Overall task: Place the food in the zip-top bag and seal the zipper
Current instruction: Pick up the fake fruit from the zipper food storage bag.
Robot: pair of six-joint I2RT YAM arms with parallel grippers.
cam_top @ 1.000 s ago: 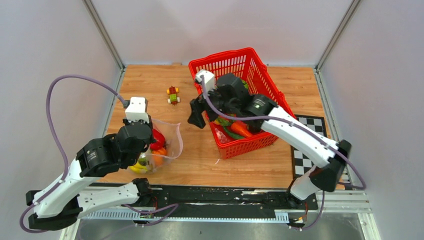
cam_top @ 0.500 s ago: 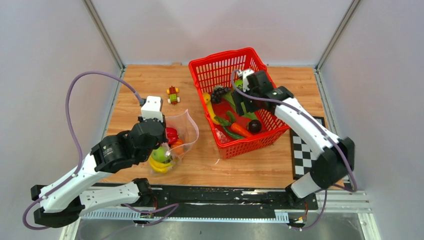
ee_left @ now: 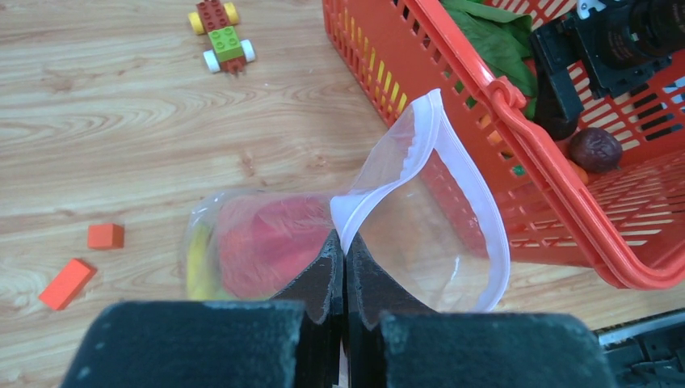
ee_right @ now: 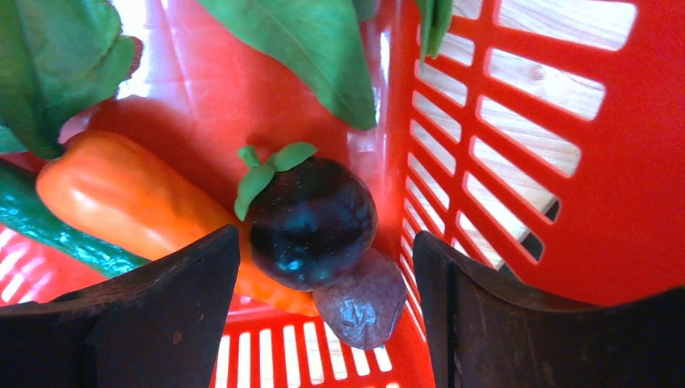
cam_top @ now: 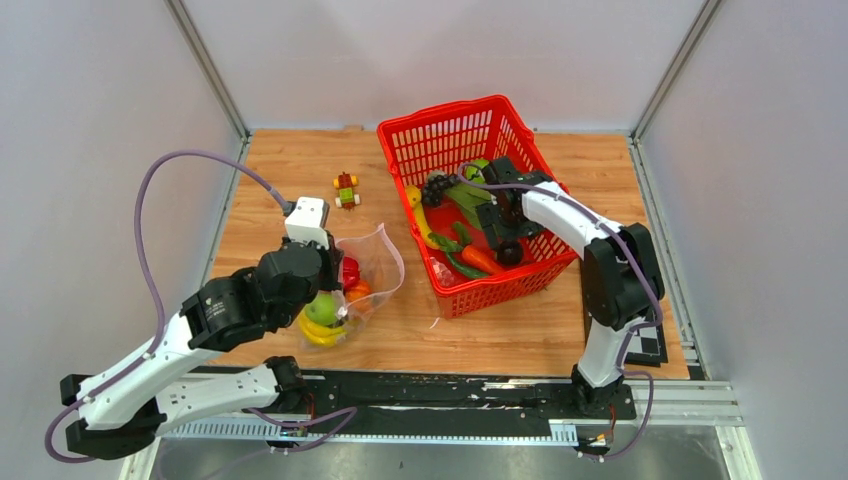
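The clear zip-top bag (cam_top: 368,268) lies left of the basket with its mouth gaping towards it. My left gripper (ee_left: 345,249) is shut on the bag's rim, where the pale zipper (ee_left: 496,236) loops round the opening. Inside the bag are a green apple (cam_top: 322,308), a yellow banana (cam_top: 318,333) and red and orange pieces. My right gripper (ee_right: 325,242) is down in the red basket (cam_top: 455,130), open, its fingers either side of a dark purple round fruit (ee_right: 311,222) and a wrinkled brown-purple piece (ee_right: 361,299). An orange vegetable (ee_right: 121,194) lies beside them.
More food fills the basket: a banana (cam_top: 418,215), grapes (cam_top: 437,183), green leaves (ee_right: 315,48). A toy block figure (cam_top: 346,189) stands at the back left. Two orange blocks (ee_left: 106,235) lie left of the bag. A checkerboard (cam_top: 625,250) sits right of the basket.
My right gripper has swung from left of the basket across it and down among the food. My left arm has shifted the bag rightward, and its mouth now gapes wider.
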